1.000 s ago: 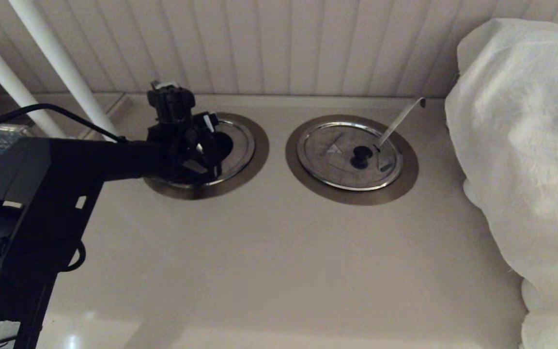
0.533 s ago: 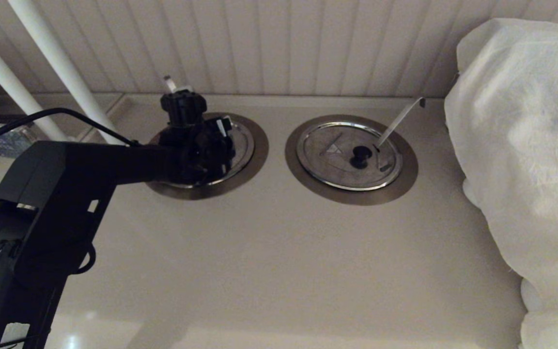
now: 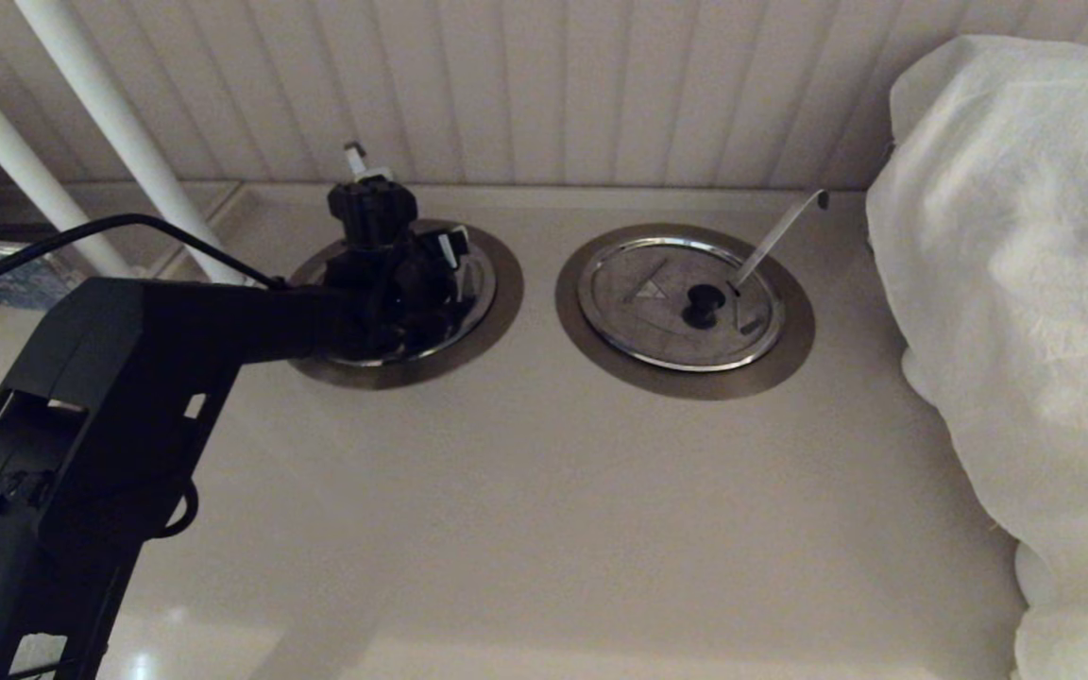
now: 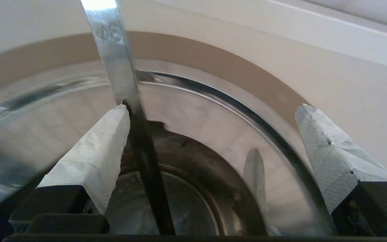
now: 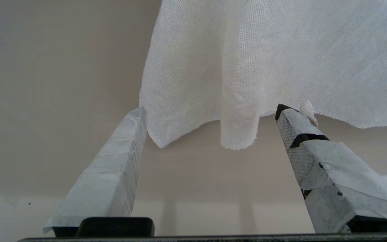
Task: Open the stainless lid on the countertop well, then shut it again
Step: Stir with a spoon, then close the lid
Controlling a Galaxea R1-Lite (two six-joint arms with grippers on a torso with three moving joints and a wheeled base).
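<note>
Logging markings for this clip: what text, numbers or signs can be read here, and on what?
"Φ8", or close to it: stamped on the flat handle rising from the left well, seen in the left wrist view beside the open left gripper.
Triangle mark, no readable text: on the right lid.
Nothing else reads.

Food-service counter, commercial kitchen or buffet type.

A pale countertop carries two round built-in wells side by side, each with a wide brushed-metal collar and a steel lid; a flat utensil handle rises from the right one. A white ribbed panel wall backs the counter, and a white cloth is draped at one end.
</note>
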